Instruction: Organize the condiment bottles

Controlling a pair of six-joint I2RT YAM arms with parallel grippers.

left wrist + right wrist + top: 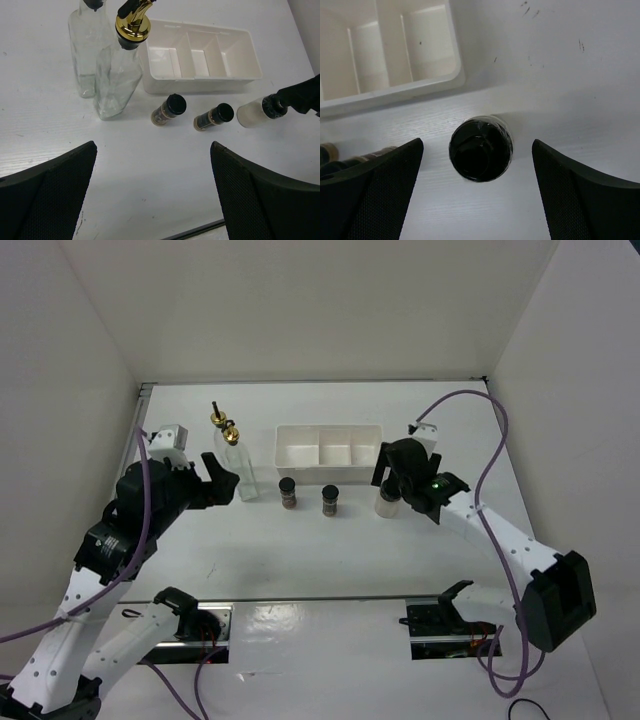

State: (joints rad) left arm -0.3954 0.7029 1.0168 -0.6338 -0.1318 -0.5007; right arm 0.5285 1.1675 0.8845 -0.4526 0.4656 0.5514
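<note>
**Top external.** The worktop (pixel 330 550) carries a row just below the white tray (pixel 328 473): left dark jar (pixel 287 492), right dark jar (pixel 330 499), whitish jar (pixel 388 502). The near glass bottle (pixel 243 478) and far glass bottle (pixel 221 445) stand left of the tray. The left arm (pixel 140 505) reaches toward the near bottle. The right arm (pixel 500 540) bends down over the whitish jar.

**Left wrist.** Left jaws are spread wide and empty, in the lower corners of the frame. The bottles stand close together at upper left. Judged glass, rigid, slick, breakable and top-heavy. Take hold low across the flat body, not at the gold pourer (pixel 132 25).

**Right wrist.** Right jaws are wide open, flanking the whitish jar's black cap (pixel 481 148) at frame centre and touching neither side. Judged small, light and stiff. Take hold across the body below the cap.
</note>
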